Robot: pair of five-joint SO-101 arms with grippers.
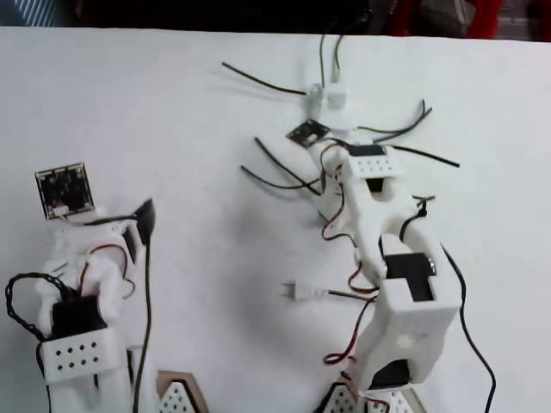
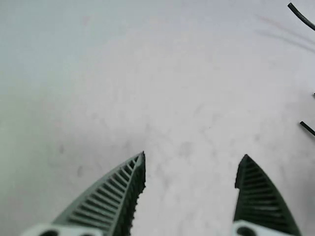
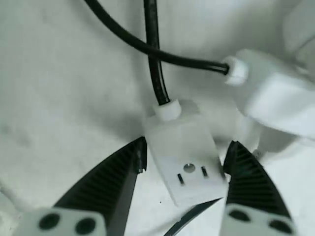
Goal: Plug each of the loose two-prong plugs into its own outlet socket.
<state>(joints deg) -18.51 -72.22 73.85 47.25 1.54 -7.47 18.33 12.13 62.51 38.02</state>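
Both grippers are standing open. The left gripper (image 2: 192,157) is hovering over bare table (image 2: 147,73), fingers spread wide, nothing between them. The right gripper (image 3: 187,143) is straddling a white socket (image 3: 183,152), one finger on each side with a narrow gap showing, so it is not clamping it. A black cord (image 3: 152,59) is running out of the socket's end. A second socket (image 3: 275,98) is lying just beside it. One loose plug (image 1: 301,292) is lying on the table beside the right arm (image 1: 387,249), well apart from the sockets, prongs pointing away from that arm.
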